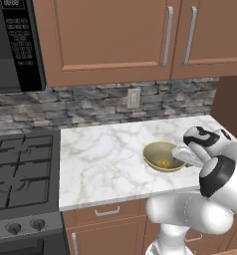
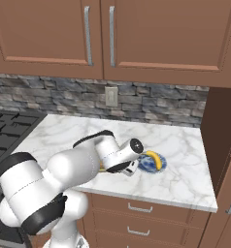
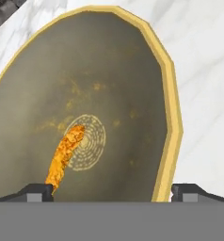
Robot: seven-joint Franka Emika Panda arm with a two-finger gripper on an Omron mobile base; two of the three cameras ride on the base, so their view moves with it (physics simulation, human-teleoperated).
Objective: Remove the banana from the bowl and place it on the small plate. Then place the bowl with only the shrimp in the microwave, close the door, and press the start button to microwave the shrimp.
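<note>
The banana (image 2: 155, 160) lay on the plate (image 2: 147, 166), just beside the bowl (image 1: 163, 156), so only the shrimp (image 1: 164, 163) was left in the bowl, near its middle. The gripper (image 3: 112, 189) hung close over the bowl with its fingers spread and empty, one tip (image 3: 36, 190) over the olive inside by the shrimp and the other (image 3: 191, 190) outside the rim. That looked like the approach to a rim pinch.

The risks, as I judged them:
- The inner finger sat almost on the shrimp; closing could nudge it or trap it against the wall.
- A one-sided pinch on a shallow bowl could let it tilt and spill the shrimp during the carry.
- The microwave (image 1: 13, 45) stood well away from the bowl and higher, above the stove (image 1: 21, 169), so a long swing would test a weak hold.
</note>
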